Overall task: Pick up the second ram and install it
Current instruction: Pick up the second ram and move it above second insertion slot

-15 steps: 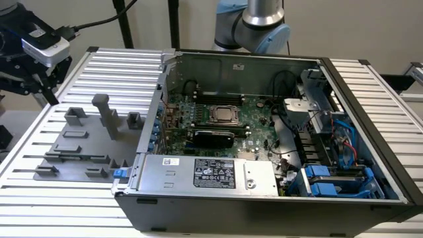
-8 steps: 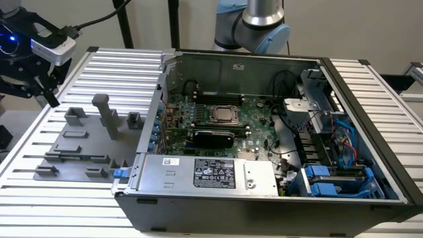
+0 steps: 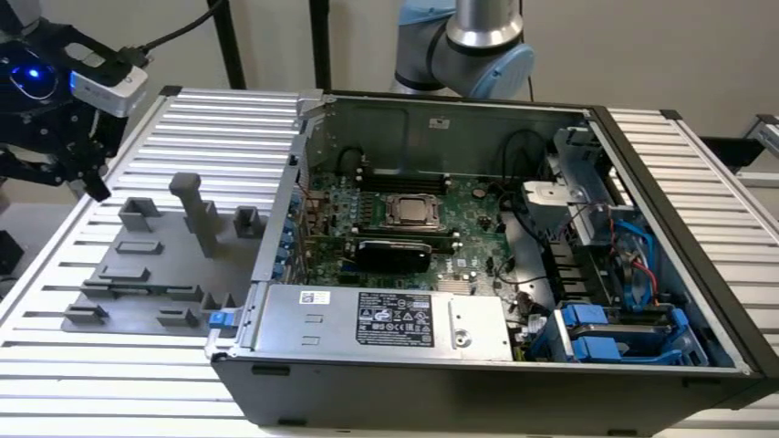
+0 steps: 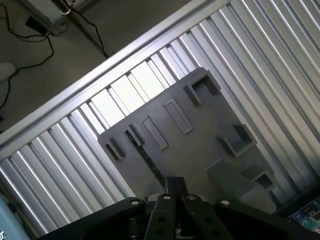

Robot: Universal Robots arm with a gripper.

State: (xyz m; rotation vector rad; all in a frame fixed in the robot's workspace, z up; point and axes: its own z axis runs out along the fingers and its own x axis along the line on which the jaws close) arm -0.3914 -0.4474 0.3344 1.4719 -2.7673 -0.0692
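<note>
My gripper point(image 3: 83, 173) hangs above the far-left corner of the grey fixture tray point(image 3: 140, 306), well clear of it. In the wrist view the fingertips point(image 4: 170, 186) are pressed together with nothing between them, so the gripper point(image 4: 175, 182) is shut and empty. Below them, a thin dark strip point(image 4: 145, 155) stands on edge in a slot of the tray point(image 4: 200, 140). It looks like the second ram seen edge-on, but I cannot make out green board or chips. The large green motherboard point(image 3: 469, 219) lies inside the open computer case point(image 3: 487, 383) to the exterior view's right.
The tray carries grey blocks and a tall post point(image 3: 192, 205). A ribbed aluminium table point(image 3: 109, 383) lies under everything. The case's power supply point(image 3: 389, 319) and blue drive bays point(image 3: 615, 333) sit near its front. The arm's base point(image 3: 469, 46) rises behind the case.
</note>
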